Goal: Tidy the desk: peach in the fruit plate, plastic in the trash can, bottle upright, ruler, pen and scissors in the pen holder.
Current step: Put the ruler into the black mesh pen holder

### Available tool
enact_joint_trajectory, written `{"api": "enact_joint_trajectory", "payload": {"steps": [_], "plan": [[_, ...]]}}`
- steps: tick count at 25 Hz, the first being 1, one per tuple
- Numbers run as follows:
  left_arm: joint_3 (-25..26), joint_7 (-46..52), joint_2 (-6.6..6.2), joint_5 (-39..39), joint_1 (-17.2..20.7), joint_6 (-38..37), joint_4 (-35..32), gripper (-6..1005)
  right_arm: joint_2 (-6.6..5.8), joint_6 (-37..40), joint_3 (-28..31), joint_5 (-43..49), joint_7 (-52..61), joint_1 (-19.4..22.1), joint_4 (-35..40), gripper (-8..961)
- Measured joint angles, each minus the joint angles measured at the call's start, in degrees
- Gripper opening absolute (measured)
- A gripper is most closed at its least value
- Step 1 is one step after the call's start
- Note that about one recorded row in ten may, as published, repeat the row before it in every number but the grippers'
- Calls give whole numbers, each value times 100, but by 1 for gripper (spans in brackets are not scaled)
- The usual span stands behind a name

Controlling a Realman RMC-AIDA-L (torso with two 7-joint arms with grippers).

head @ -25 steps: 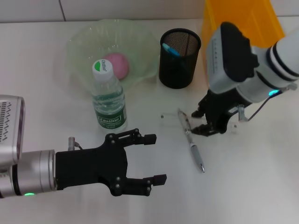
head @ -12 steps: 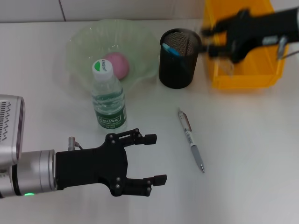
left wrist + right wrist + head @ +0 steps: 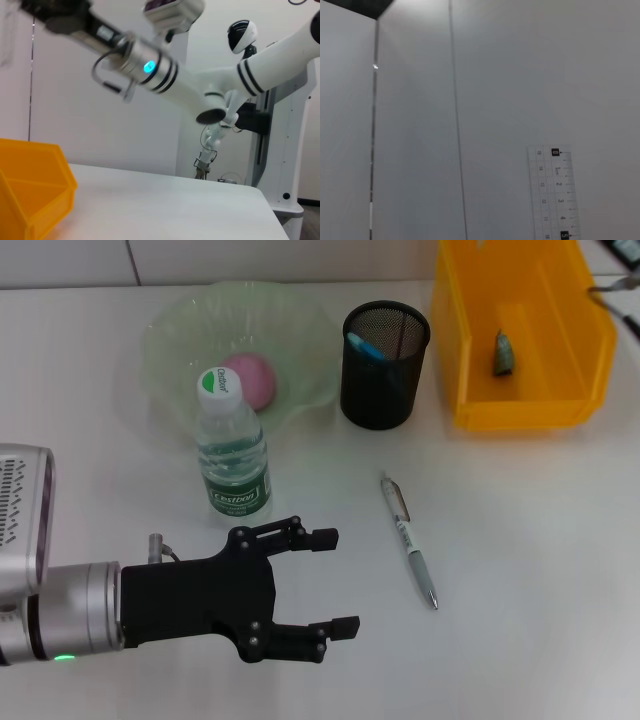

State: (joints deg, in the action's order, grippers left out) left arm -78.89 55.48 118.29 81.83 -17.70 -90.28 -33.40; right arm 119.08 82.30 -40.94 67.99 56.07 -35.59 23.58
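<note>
White desk: peach (image 3: pixel 250 378) plated, bottle (image 3: pixel 231 452) upright; pen (image 3: pixel 409 541) mid-desk awaits; my left gripper (image 3: pixel 327 581) hovers spread near the front edge

Pen (image 3: pixel 409 543) lies on open worktop (image 3: pixel 540 570); bottle (image 3: pixel 232 452) stands just beyond my left pincer (image 3: pixel 327 582).

— What's the room like?
— A plain white surface (image 3: pixel 560 540) runs under everything, evenly lit, with soft shadows.
— And behind it?
— A pale wall (image 3: pixel 65 100) with a thin vertical seam; a white equipment stand (image 3: pixel 280 150) sits past the surface's far edge. The right wrist view shows grey-white wall panels (image 3: pixel 520 75) with seams and a clear ruler.
</note>
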Motion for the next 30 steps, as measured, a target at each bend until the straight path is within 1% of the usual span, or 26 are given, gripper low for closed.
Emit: {"api": "enact_joint_trajectory", "payload": {"steps": [1,2,5,6,7,11,16,24,30], "plan": [[-7,-28,1,0,13,-20,1,873,15,-370,-15,-12,-97,-236,-439,390],[-18,-32,1,0,12,-19,6,873,15,-370,-15,-12,-97,-236,-439,390],[-42,-36,1,0,10,-7,13,873,32,-935,-30,7,-114,-597,-906,390],[-60,-41,1,0,9,8,19,873,41,-1241,-76,24,-119,-776,-1063,390],[-60,-41,1,0,9,8,19,873,41,-1241,-76,24,-119,-776,-1063,390],[-103,-54,1,0,24,15,53,873,68,-1805,-374,10,-290,-1097,-1231,390],[-145,-55,1,8,23,28,73,873,74,-1909,-391,-6,-651,-1268,-1444,390],[-125,-62,9,138,16,44,72,873,80,-2086,-398,-14,-965,-1322,-1618,389],[-145,-64,10,141,13,87,72,873,81,-2198,-398,-17,-1503,-1334,-1863,389]]}}
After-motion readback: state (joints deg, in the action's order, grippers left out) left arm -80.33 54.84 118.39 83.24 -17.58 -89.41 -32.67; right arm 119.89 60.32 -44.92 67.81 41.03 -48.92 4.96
